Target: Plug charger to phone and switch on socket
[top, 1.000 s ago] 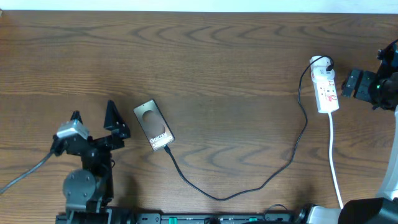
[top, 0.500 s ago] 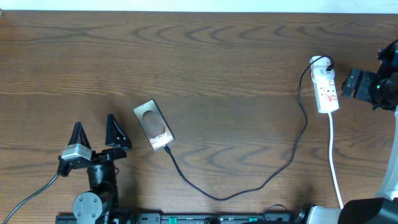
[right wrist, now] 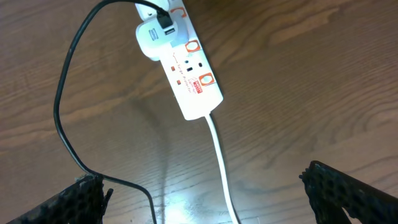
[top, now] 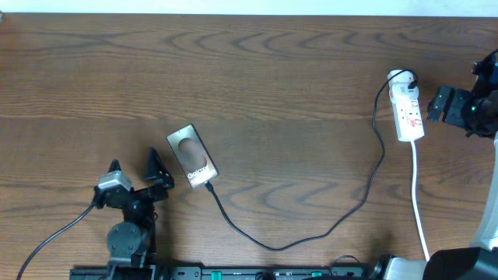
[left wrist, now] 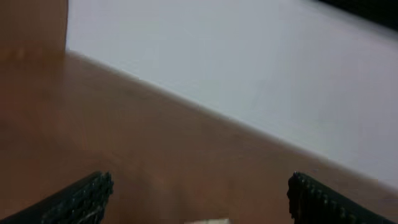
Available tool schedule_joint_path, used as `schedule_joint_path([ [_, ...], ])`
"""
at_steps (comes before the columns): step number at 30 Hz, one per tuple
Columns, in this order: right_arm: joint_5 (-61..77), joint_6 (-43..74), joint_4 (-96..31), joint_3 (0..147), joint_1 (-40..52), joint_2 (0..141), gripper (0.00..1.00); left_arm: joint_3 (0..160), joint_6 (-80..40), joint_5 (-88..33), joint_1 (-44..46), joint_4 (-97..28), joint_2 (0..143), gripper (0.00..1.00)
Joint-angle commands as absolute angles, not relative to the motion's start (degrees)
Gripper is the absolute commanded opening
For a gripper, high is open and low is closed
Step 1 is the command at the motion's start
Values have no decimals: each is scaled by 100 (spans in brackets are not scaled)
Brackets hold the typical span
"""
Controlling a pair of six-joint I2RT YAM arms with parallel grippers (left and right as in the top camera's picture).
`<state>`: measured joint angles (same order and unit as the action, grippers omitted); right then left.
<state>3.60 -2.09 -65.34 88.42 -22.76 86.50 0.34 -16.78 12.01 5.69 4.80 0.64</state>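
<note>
Firstly, at the far right of the brown wood-grain surface (top: 272, 78), lying lengthwise: a small white oblong power strip with red marks (top: 409, 115). Plugged into its far end, a white squarish plug (top: 401, 78), with a dark connector (right wrist: 166, 25) stuck in the top of it in the right wrist view. Out of that connector, a long thin black charger cable (top: 311, 233), looping down the left side of the strip, sagging toward the near edge, then climbing leftward. Ends with the small tip touching the lower short edge of a flat rectangular smartphone (top: 192, 156), brown-screened with a dark oval and white lettering, lying tilted left of centre; cannot tell whether fully seated. From the near end of the strip, a white cord (top: 419, 194) trailing to the near edge. Cannot tell the switch position from the red marks. Just right of the strip and apart from it, the right tool (top: 433, 106), released, black ribbed fingers (right wrist: 81, 199) spread wide at both lower corners of the wrist view, gripping nothing. Just left of the phone, near but not touching, the left tool (top: 134, 162), likewise released, fingers (left wrist: 81, 196) splayed and empty; wrist view blurred, showing only brown surface and a pale backdrop (left wrist: 249, 74).
</note>
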Motion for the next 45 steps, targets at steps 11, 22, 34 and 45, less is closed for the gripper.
schedule_joint_path([
  [11,336,-174,-6539,8840,-2279,8593,99,23,-1240,1267,576,-320,8,92],
  [22,336,-174,-6541,8840,-2279,8593,99,27,-99,810,576,-386,8,92],
  [34,336,-174,-6539,8840,-2279,8593,99,27,-108,816,576,-362,23,92],
  [45,336,-174,-6539,8838,-2279,8593,99,27,-108,816,576,-362,23,92],
])
